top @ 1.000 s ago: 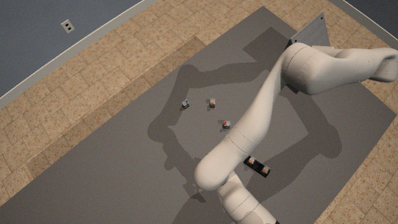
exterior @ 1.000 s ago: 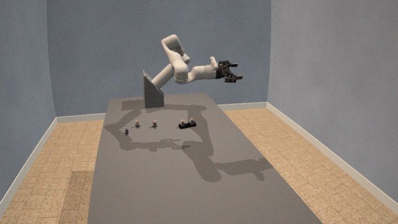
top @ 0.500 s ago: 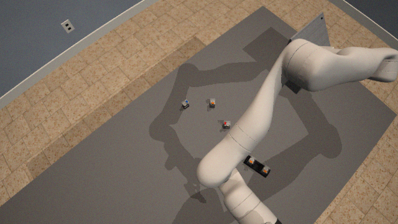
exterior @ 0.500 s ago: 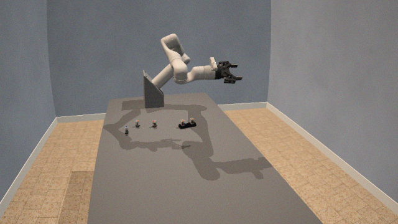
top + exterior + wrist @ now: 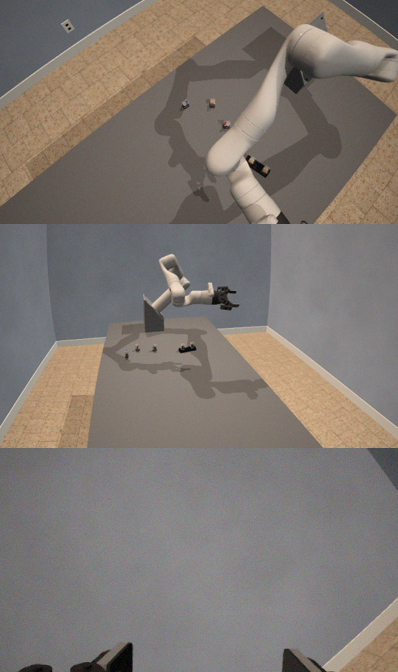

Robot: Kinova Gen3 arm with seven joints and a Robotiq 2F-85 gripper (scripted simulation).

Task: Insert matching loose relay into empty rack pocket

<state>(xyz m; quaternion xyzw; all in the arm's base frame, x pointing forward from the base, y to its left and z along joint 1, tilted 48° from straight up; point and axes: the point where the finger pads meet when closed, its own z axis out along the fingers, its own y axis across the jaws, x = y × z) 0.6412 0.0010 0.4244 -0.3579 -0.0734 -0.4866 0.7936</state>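
The black rack (image 5: 258, 166) lies on the grey table and holds two relays with orange buttons; it also shows in the exterior view (image 5: 187, 348). Three loose relays stand to its left: one with a blue button (image 5: 185, 103) (image 5: 126, 353), one with an orange button (image 5: 212, 102) (image 5: 137, 347), and one with a red button (image 5: 226, 124) (image 5: 154, 347). My gripper (image 5: 231, 298) is open and empty, high in the air to the right of the rack, pointing sideways. In the wrist view only the fingertips show against the blue wall.
A grey wedge-shaped mount (image 5: 152, 313) stands at the far end of the table and carries the arm. The arm (image 5: 264, 102) hides part of the rack in the top view. A tiled floor surrounds the table.
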